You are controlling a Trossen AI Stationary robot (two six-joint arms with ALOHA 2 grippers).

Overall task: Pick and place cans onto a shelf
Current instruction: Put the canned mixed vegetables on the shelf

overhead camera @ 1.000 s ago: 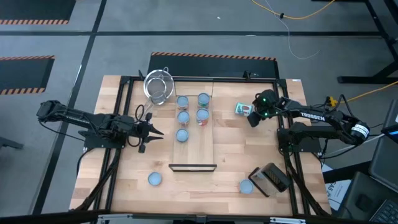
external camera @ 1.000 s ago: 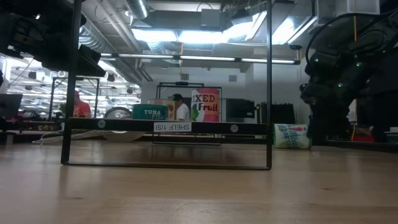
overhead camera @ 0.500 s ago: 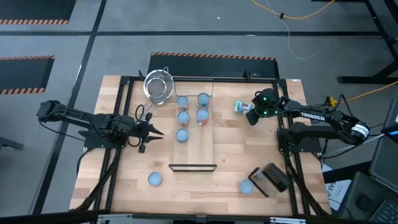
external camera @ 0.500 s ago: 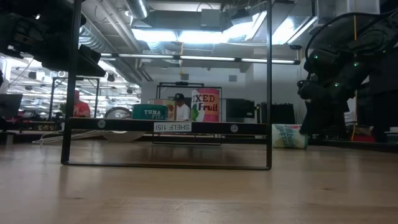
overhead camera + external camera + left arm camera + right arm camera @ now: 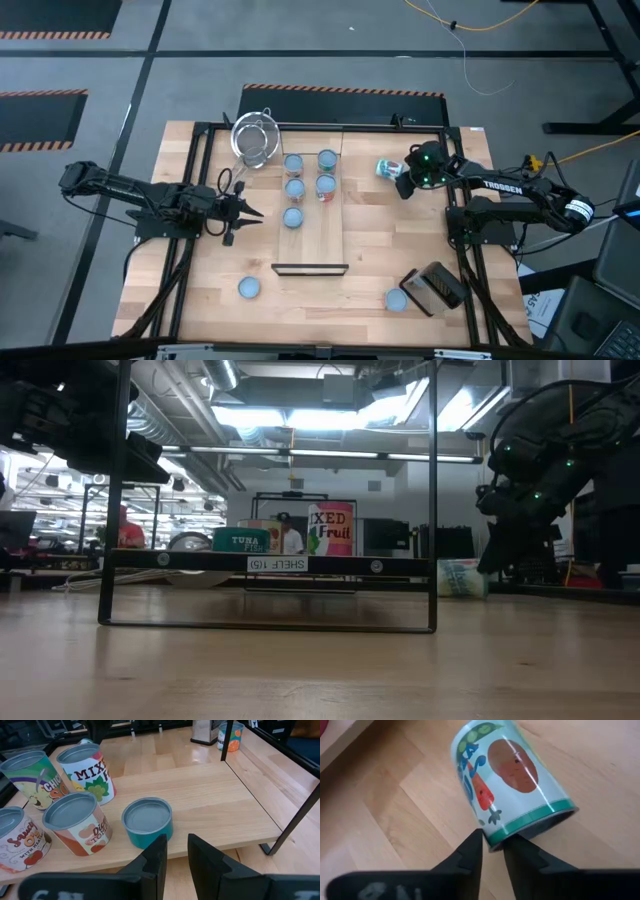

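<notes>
The shelf [image 5: 312,228] is a long light wood board at the table's middle, with its black bar [image 5: 310,268] at the near end. Several cans [image 5: 294,187] stand upright on its far half. One can [image 5: 248,288] stands near left and another [image 5: 396,299] near right. A can with a vegetable label [image 5: 388,169] lies on its side to the right of the shelf. My right gripper [image 5: 404,182] is slightly open and closing, right behind this can. My left gripper [image 5: 255,212] is slightly open and empty, left of the shelf, facing a teal can [image 5: 147,820]. My right gripper has the rim of the lying can's end [image 5: 495,842] between its slightly open fingertips [image 5: 472,845]. The fingers come slanting down from the table's right. The can lies on its side [image 5: 505,780] on the table.
A wire-mesh strainer [image 5: 255,140] lies at the shelf's far left corner. A dark box [image 5: 437,288] lies near right, beside the loose can. A black frame [image 5: 205,200] runs around the table. The shelf's near half [image 5: 312,245] is bare.
My right gripper has moved a little toward the table's far left, and the lying can has shifted the same way along the table in front of the fingertips, still on its side.
</notes>
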